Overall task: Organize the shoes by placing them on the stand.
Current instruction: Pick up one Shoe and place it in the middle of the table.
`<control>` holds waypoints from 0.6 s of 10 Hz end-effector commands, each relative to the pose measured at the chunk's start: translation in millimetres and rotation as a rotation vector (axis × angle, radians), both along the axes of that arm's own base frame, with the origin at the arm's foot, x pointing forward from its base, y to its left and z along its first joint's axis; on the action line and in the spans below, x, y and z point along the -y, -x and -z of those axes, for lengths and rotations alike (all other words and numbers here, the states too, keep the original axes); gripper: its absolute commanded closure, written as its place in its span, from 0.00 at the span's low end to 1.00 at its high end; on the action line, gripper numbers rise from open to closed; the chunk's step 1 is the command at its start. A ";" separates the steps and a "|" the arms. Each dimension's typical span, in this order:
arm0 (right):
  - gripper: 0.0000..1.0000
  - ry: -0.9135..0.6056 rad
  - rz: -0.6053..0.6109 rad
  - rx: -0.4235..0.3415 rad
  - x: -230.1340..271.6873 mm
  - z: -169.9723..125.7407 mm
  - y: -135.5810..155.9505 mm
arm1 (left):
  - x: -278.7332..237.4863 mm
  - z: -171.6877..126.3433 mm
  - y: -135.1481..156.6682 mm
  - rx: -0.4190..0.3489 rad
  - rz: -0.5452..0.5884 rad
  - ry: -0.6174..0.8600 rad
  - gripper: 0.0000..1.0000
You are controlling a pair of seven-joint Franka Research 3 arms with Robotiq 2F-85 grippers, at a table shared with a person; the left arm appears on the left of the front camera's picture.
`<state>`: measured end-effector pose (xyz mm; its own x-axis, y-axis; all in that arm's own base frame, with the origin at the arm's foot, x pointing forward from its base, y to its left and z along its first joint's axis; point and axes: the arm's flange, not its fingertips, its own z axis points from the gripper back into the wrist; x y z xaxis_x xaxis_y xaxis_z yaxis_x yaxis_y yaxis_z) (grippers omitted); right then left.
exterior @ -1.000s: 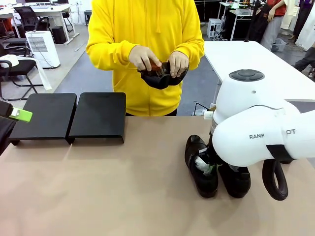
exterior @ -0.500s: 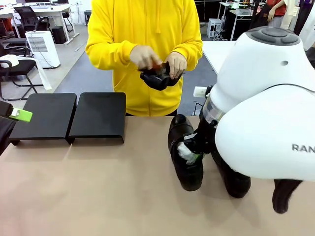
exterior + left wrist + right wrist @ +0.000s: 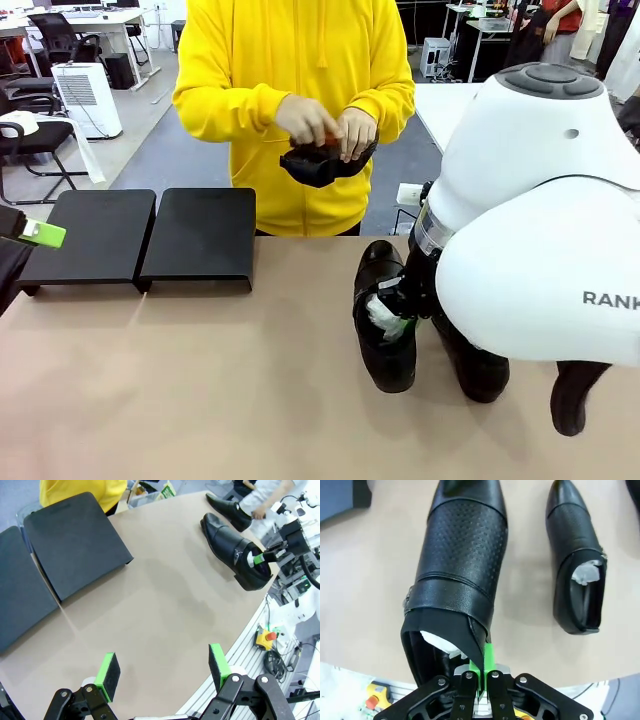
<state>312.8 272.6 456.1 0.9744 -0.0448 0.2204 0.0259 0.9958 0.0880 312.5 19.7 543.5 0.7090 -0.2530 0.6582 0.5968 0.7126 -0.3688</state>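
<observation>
Right fingers [image 3: 485, 661] clenched on the opening rim of 1 shoe [image 3: 462, 555], well to the right of the stand [image 3: 200, 240]. 2nd shoe [image 3: 577, 575] lies just beside it on the counter [image 3: 200, 400]. Left fingers [image 3: 107, 672] released, empty, above the counter.

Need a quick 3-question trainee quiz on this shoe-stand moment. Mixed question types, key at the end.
1. True or false: the robot's right hand is shut on the rim of the perforated shoe.
2. How many shoes rest on the stand? A) none B) one C) two
3. Fill in the blank: the person in yellow is holding a ___.

Key: 1 true. 2 A. 3 shoe, the person's shoe.
</observation>
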 end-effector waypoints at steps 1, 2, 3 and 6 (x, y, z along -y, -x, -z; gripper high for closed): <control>1.00 -0.083 0.024 -0.021 -41.2 4.9 9.9 | -0.3 1.8 0.1 0.013 0.017 0.017 0.08; 1.00 -0.055 0.031 -0.017 -68.5 15.8 18.1 | -0.3 1.8 0.1 0.013 0.017 0.017 0.08; 1.00 -0.046 0.002 -0.024 -96.1 28.6 26.7 | -0.3 1.8 0.1 0.013 0.017 0.017 0.08; 1.00 -0.100 -0.029 -0.018 -154.6 65.8 31.3 | -0.3 1.8 0.1 0.013 0.017 0.017 0.08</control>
